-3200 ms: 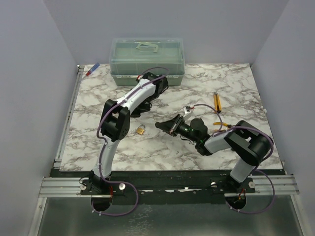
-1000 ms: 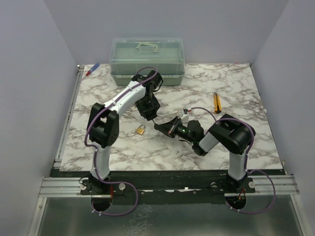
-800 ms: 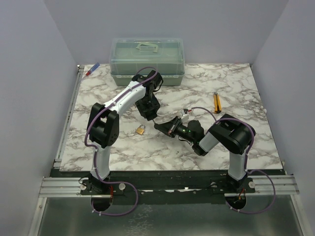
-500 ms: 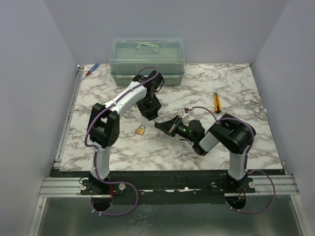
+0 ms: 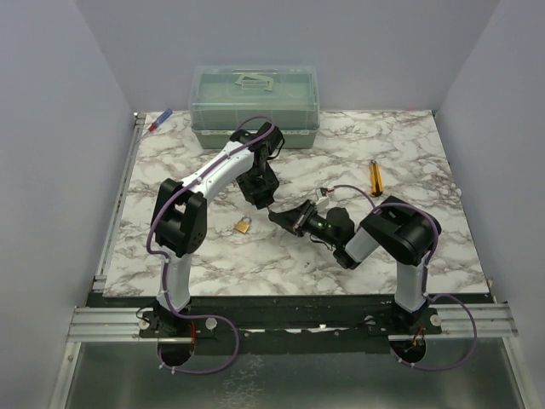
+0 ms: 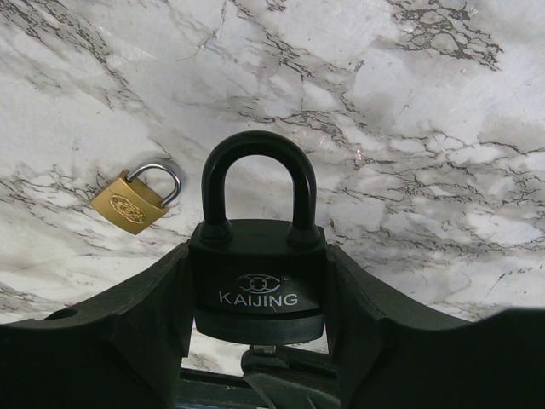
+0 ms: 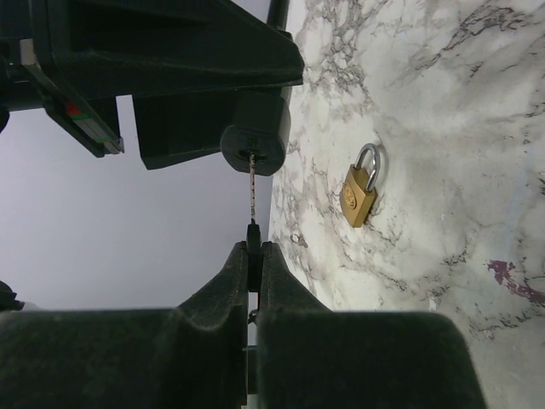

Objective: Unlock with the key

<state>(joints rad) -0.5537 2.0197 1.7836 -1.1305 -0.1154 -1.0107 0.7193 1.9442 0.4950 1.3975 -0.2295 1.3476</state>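
Note:
My left gripper is shut on the black padlock, gripping its body by the sides with the shackle pointing away; the pair hangs above the table's middle. My right gripper is shut on the key, pinching its black head. The thin shaft points straight at the padlock's underside and its tip touches the keyhole. Most of the shaft is still outside. In the top view the right gripper sits just right of and below the left one.
A small brass padlock lies on the marble table, left of the grippers, also in the left wrist view. A green lidded box stands at the back. A yellow tool lies at the right, a pen at the back left.
Since the earliest frame both arms have folded in, bringing black padlock and key together at the table's middle. Over the last second they have barely shifted.

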